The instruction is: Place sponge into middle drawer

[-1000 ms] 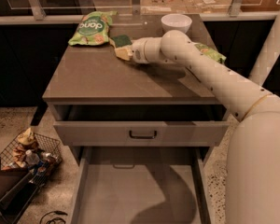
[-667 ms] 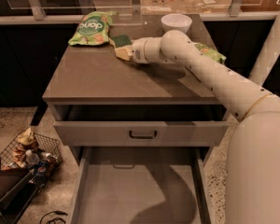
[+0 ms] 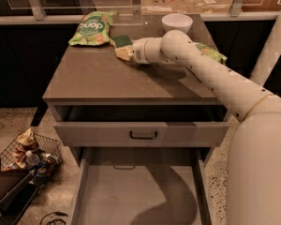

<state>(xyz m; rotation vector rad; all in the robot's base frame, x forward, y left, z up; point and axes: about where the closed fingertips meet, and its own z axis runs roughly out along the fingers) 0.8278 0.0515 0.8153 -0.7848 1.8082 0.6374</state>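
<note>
The sponge (image 3: 122, 41), dark green on top with pale yellow foam below, lies at the back of the cabinet top (image 3: 98, 76), just right of a green snack bag. My gripper (image 3: 127, 53) is at the end of the white arm that reaches in from the right. It sits right at the sponge's near edge and covers part of it. The middle drawer (image 3: 131, 196) is pulled out wide below, at the bottom of the view. Its flat grey floor is bare and crossed by the arm's shadow.
A green snack bag (image 3: 90, 28) lies at the back left of the top. A white bowl (image 3: 177, 22) stands at the back right, with another green bag (image 3: 210, 53) beside the arm. A grey drawer front with a dark handle (image 3: 143, 135) juts out above the open drawer. A wire basket of items (image 3: 28, 154) sits on the floor to the left.
</note>
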